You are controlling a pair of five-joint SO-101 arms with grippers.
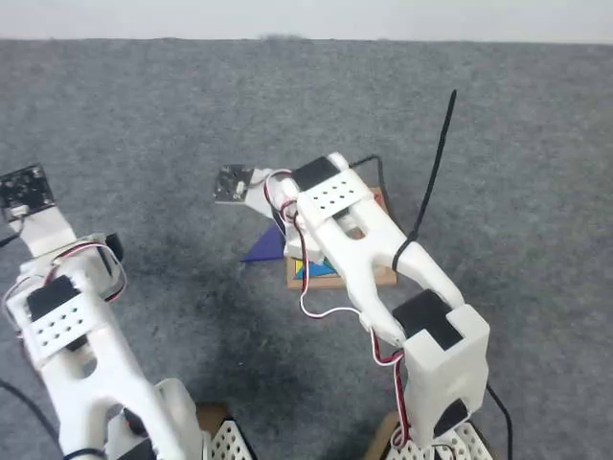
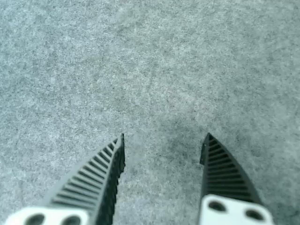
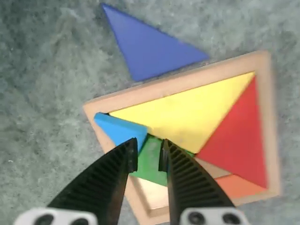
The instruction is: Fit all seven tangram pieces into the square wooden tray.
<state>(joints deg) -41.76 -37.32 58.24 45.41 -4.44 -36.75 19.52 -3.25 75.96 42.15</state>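
Item 1: square wooden tray, flat on the grey worktop beneath the right arm. Partly filled.

Contents of tray:
- yellow triangle, large, seated flat along one rim
- red triangle, seated flat, edge to edge with the yellow one
- orange piece, at the corner beyond the red one, partly hidden by the pincer
- green piece, near the middle, half hidden by the pincer
- light blue triangle, small, at one corner; one tip appears to ride up on the rim, so probably not yet seated
- pale patches beside the green piece; bare tray floor or another piece, cannot tell

Item 2: dark blue triangle, loose on the worktop just beside the tray's rim, not touching it. Still to be fitted.

Item 3: right pincer, poised over the tray where green meets light blue. The jaws are released but only a slit apart, and nothing is gripped. Probably narrowed this way to nudge the light blue triangle down into its corner.

Item 4: left pincer, released, jaws wide apart, over bare worktop well away from the tray. Probably parked there to leave the right arm room
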